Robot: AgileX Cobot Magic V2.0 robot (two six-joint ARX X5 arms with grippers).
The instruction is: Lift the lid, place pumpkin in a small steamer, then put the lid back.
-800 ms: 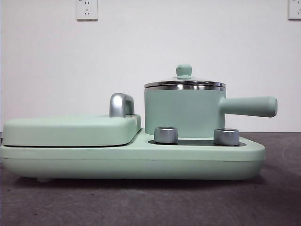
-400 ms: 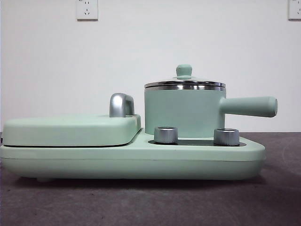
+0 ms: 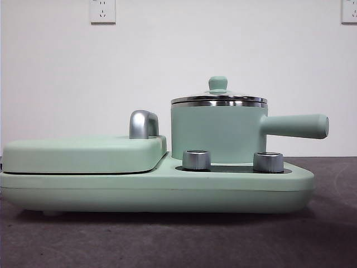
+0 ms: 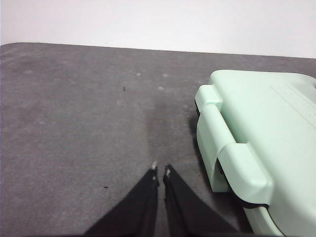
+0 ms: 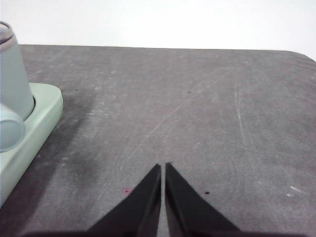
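lid [image 3: 218,98] on steamer [image 3: 217,133], one each

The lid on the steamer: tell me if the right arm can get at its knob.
Probably yes. The lid sits on the small steamer with its knob uncovered, and the right hand waits shut over bare table beside it.

Griddle cover [image 3: 83,153], two knobs [image 3: 196,159]
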